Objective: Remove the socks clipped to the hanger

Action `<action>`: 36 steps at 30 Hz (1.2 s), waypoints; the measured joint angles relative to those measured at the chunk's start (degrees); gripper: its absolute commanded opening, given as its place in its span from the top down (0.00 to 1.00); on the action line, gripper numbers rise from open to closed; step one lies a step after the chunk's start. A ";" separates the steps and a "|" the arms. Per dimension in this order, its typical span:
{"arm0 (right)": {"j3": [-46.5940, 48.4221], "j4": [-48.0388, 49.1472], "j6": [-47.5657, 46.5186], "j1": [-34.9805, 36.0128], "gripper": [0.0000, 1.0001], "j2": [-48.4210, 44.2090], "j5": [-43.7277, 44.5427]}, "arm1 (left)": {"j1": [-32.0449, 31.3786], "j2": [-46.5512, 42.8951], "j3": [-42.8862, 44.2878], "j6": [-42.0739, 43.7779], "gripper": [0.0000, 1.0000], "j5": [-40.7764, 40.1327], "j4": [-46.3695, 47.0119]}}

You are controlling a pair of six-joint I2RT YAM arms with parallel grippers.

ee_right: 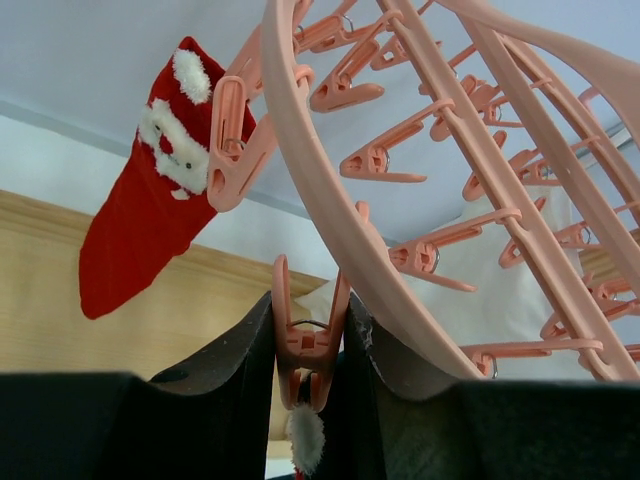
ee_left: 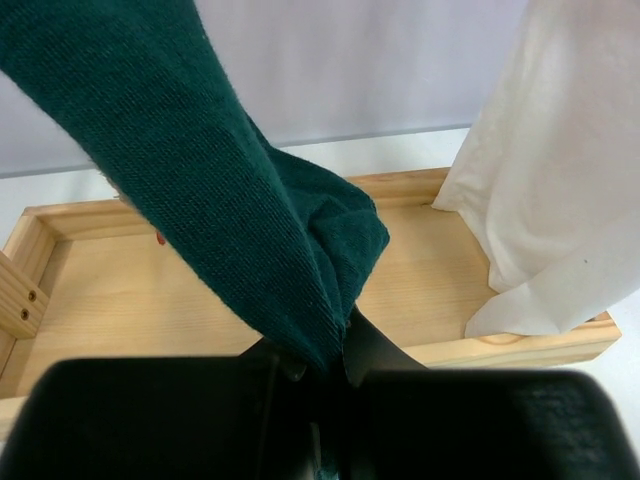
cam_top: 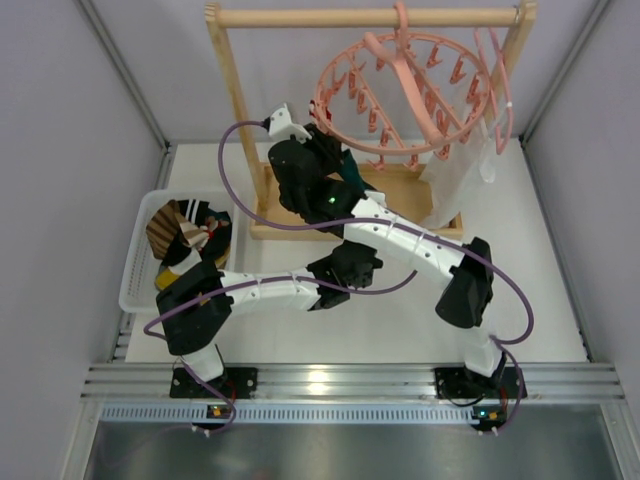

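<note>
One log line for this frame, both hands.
left hand: shut on teal sock | right hand: pinching hanger clip | red sock: clipped

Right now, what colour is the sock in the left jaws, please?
The sock is dark teal, clearest in the left wrist view.

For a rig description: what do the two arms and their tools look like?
The left arm and right arm match: white links between bulky black joints, each trailing a purple cable. A green light shows on the right arm. The right tool has black fingers.
</note>
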 measured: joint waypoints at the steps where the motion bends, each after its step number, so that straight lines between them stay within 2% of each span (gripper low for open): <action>1: 0.00 -0.04 0.11 -0.02 0.90 0.00 -0.22 | 0.02 0.00 0.00 0.00 1.00 0.11 0.00; 3: 0.02 -0.35 0.76 -0.02 0.93 0.00 -0.85 | 0.02 0.00 0.00 -0.02 1.00 0.17 0.02; 5: 0.02 -0.76 1.75 -0.04 1.00 0.00 -1.51 | 0.07 0.00 -0.11 -0.02 1.00 0.24 0.02; 21: 0.92 -8.04 13.88 -2.45 1.00 -0.31 -10.67 | 1.25 -0.50 -5.75 -3.89 1.00 1.70 0.07; 30: 1.64 -11.98 19.43 -3.58 1.00 -1.40 -16.79 | 1.25 -6.34 -15.91 -8.33 1.00 1.86 0.04; 36: 1.77 -14.03 21.66 -4.15 0.86 -2.23 -21.81 | 1.33 -12.79 -20.72 -11.54 1.00 -0.04 -4.50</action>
